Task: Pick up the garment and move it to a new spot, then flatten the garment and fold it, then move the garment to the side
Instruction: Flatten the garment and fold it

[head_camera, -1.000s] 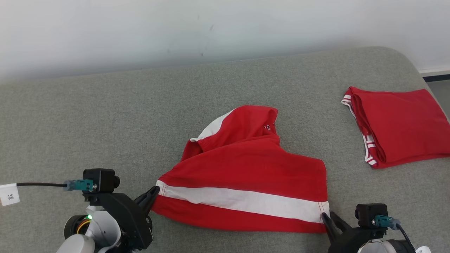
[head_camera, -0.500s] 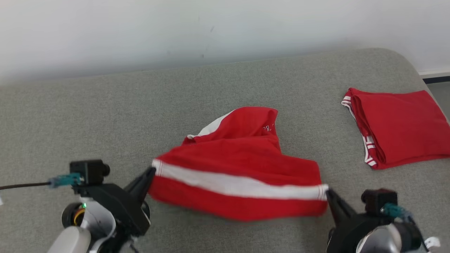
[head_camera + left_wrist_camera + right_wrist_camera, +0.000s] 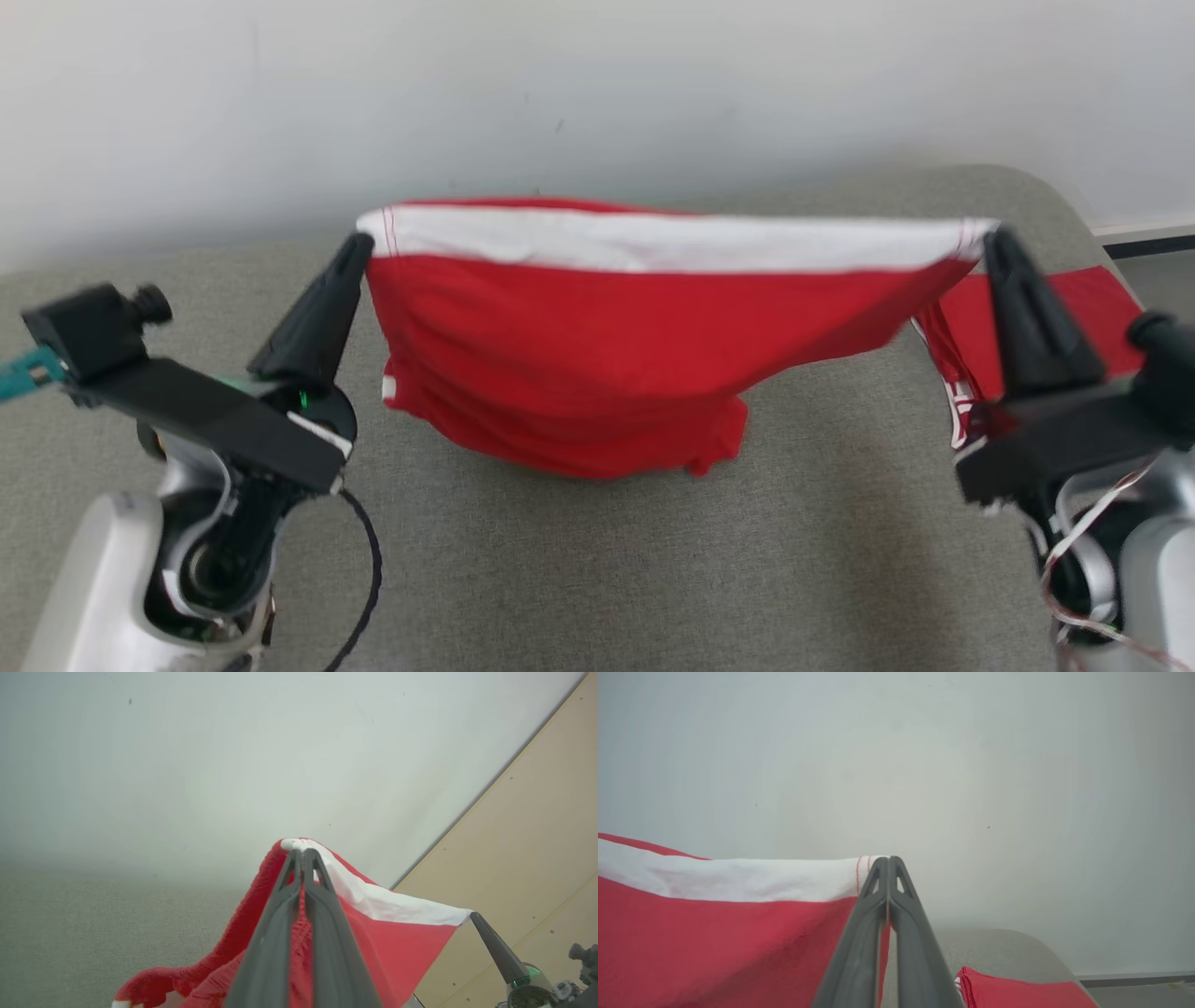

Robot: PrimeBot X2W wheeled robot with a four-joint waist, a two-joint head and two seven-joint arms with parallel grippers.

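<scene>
Garment point(image 3: 644, 355): red with a white band along its top edge, held up across the middle of the head view and stretched between the two grippers; its red body sags to a rumpled bulge at centre, and whether that bulge touches the surface below cannot be told
Left gripper point(image 3: 359, 245): centre left of the head view, fingers pressed together on the garment's upper left corner, right at the white band; in its own wrist view red cloth shows pinched between the closed fingers
Right gripper point(image 3: 994, 238): centre right of the head view, fingers clamped on the upper right corner of the white band; its wrist view shows the tips meeting just beside the band's red stitching
Grey surface point(image 3: 653, 560): padded fabric, lower half of the head view, under the hanging garment
Folded red cloth point(image 3: 1092, 289): lying on the grey surface at the right edge, partly behind the right gripper, white-striped trim on its left side
Wall point(image 3: 597, 93): pale, across the top
Cable point(image 3: 369, 569): black loop, lower left, below the left gripper
</scene>
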